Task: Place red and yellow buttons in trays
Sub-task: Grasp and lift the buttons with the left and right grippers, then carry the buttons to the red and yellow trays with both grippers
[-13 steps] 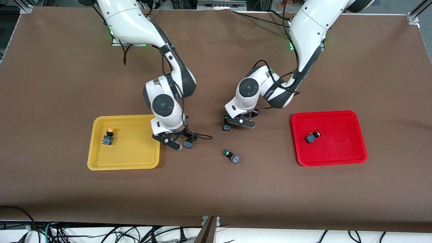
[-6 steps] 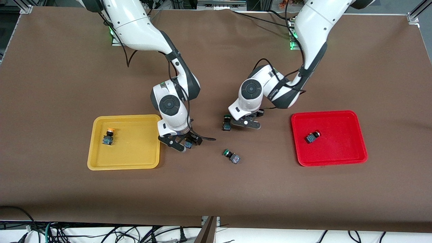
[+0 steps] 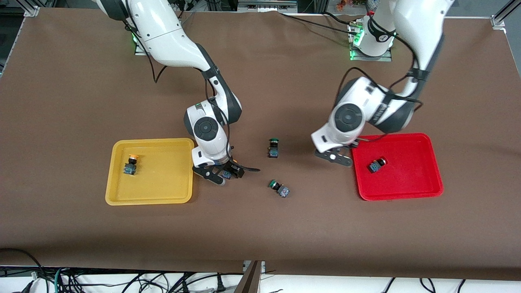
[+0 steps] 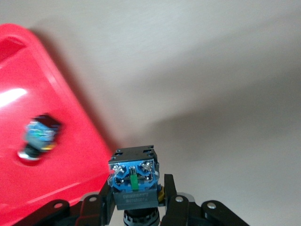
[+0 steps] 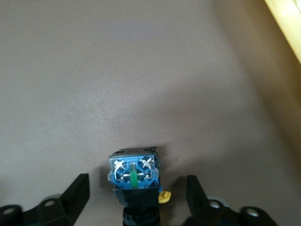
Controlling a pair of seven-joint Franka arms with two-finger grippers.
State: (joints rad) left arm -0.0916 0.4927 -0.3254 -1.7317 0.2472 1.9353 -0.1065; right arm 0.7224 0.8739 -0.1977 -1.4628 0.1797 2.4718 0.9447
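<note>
Nearest the camera, a green button [image 3: 279,188] lies on the table. Right gripper [image 3: 220,174] sits low beside the yellow tray [image 3: 163,195], fingers spread wide around a button [image 5: 133,176] on the table. Left gripper [image 3: 334,156] clamps a button [image 4: 134,179] at the red tray's [image 3: 407,191] edge.

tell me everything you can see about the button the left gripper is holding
The held button is a small switch with a black body and a blue base plate that has metal screw terminals and a green centre mark. The left gripper is shut on its body, base facing the wrist. Its cap is hidden, so its colour cannot be told. It hangs in the air beside the rim of the red tray, touching only the gripper.
</note>
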